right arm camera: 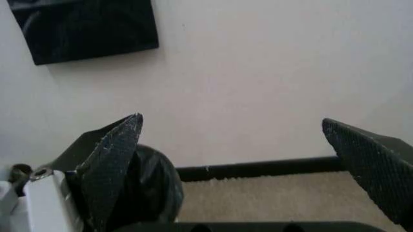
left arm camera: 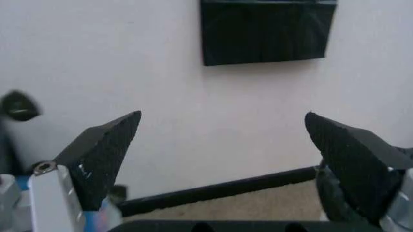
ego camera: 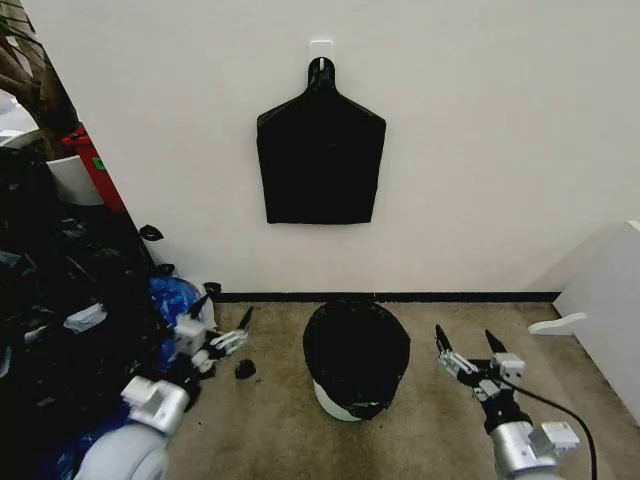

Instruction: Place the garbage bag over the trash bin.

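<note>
The glossy black garbage bag (ego camera: pixel 357 352) is draped over the top of the trash bin (ego camera: pixel 334 404). A strip of the bin's white wall shows below the bag's edge. It stands on the beige floor close to the wall. My left gripper (ego camera: pixel 222 312) hovers open to the bin's left, apart from the bag. On the bin's other side my right gripper (ego camera: pixel 468 342) is open too, with nothing between its fingers. In the right wrist view a wrinkled part of the bag (right arm camera: pixel 154 187) lies behind one fingertip (right arm camera: pixel 110 159). The left wrist view has its fingertips (left arm camera: pixel 100 157) spread before the bare wall.
A flat black bundle (ego camera: pixel 320 160) hangs from a hook on the wall above the bin. Dark clutter and a blue plastic bag (ego camera: pixel 170 296) crowd the left side. A small black scrap (ego camera: pixel 245 368) lies on the floor. White furniture (ego camera: pixel 612 300) stands at the right.
</note>
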`<state>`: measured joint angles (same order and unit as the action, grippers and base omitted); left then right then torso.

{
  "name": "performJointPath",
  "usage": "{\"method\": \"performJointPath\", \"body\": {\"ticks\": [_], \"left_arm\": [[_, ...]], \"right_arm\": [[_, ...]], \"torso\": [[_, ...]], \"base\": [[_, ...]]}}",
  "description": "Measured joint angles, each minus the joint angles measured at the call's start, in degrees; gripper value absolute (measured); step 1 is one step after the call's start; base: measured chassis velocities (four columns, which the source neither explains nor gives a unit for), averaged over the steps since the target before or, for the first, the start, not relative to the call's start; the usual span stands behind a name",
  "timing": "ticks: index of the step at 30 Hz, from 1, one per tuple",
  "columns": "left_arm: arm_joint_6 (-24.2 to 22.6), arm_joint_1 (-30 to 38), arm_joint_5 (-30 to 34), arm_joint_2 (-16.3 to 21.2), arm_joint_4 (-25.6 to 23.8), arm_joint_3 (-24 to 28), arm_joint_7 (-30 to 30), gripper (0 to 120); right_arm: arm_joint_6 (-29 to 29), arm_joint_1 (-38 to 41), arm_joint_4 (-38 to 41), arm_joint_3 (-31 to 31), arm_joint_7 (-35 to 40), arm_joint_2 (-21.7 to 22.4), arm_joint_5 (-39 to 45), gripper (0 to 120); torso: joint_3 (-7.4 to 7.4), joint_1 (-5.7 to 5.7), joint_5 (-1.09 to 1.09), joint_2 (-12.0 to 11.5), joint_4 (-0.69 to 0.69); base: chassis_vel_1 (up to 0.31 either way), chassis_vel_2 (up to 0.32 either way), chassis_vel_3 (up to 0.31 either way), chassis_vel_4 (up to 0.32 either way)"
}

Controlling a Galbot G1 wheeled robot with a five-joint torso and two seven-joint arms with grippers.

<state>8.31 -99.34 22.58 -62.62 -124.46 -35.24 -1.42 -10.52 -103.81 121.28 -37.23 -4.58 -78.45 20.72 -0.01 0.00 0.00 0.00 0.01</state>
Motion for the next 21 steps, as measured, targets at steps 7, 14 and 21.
{"method": "performJointPath", "body": {"ticks": [7, 14, 21], "left_arm": [[5.13, -7.15, -5.21, -8.63, -1.3, -4.92, -3.63, 100], [7.5, -9.88, -6.68, -11.4, -1.8, -4.58, -4.43, 100], [7.23, -10.78, -6.69, -12.58, -3.28, -3.99, -4.38, 100]], "right_arm": [[-4.67, -3.28, -1.15, -0.46, -1.01, -3.93, -2.71, 100], [-6.65, -4.48, -1.43, 0.57, -0.91, -3.96, -2.7, 100], [-7.57, -5.06, -1.65, 0.84, -0.89, -3.67, -1.66, 100]], "torso": [[0.0, 0.0, 0.0, 0.0, 0.0], [0.01, 0.0, 0.01, 0.0, -0.01], [0.01, 0.0, 0.01, 0.0, -0.01]], "base": [[0.0, 0.0, 0.0, 0.0], [0.0, 0.0, 0.0, 0.0], [0.0, 0.0, 0.0, 0.0]]}}
